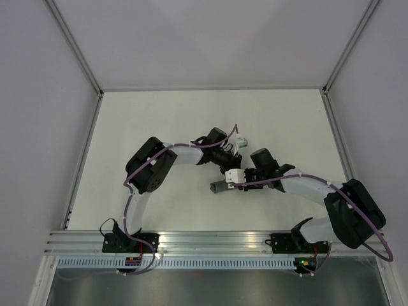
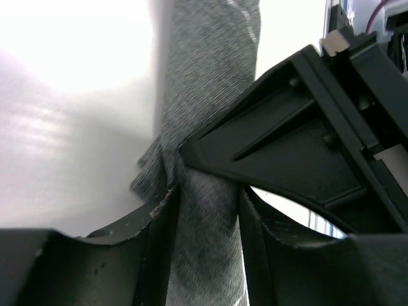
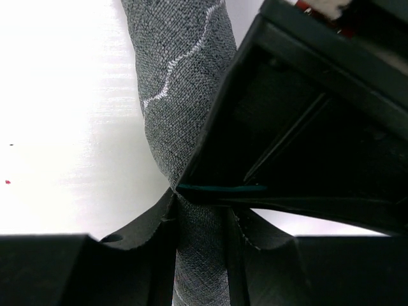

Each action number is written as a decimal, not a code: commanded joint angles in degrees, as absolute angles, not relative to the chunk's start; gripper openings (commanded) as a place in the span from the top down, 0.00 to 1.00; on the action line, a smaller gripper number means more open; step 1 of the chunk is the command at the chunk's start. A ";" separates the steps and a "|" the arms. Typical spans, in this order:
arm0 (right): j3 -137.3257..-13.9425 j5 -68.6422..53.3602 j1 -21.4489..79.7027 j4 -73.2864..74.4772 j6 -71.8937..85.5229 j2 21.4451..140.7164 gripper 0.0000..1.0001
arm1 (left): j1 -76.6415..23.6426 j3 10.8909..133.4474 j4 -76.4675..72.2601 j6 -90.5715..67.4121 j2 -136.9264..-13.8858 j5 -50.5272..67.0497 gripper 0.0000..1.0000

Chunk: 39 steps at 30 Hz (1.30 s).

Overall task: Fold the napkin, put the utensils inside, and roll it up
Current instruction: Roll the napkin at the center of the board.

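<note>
The napkin (image 1: pixel 218 187) is a tight dark grey roll in mid-table, only its left end showing from above. My left gripper (image 1: pixel 233 177) and right gripper (image 1: pixel 247 185) meet over it, side by side. In the left wrist view the napkin (image 2: pixel 204 127) runs between the left gripper's (image 2: pixel 207 191) jaws, with a thin pale gap along the right finger. In the right wrist view the napkin (image 3: pixel 182 95), its light hem visible, fills the right gripper's (image 3: pixel 203 207) jaws, which press both sides. The utensils are hidden.
The white table (image 1: pixel 159 127) stretches around the arms, bounded by grey walls and metal corner posts. An aluminium rail (image 1: pixel 210 239) carries both bases at the near edge. Each wrist view is crowded by the other gripper's black body (image 2: pixel 299 146) (image 3: pixel 306 127).
</note>
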<state>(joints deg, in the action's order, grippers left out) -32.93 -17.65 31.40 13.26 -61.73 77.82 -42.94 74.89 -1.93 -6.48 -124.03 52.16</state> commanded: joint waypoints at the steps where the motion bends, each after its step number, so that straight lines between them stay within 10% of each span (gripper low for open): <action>1: -34.00 -13.71 31.29 22.41 -61.96 81.21 0.96 | -40.17 74.00 10.02 -10.37 -127.01 47.20 0.51; 39: -70.74 -13.45 30.41 29.98 -12.67 119.61 1.00 | -23.99 67.33 15.82 -28.91 -85.71 24.17 0.50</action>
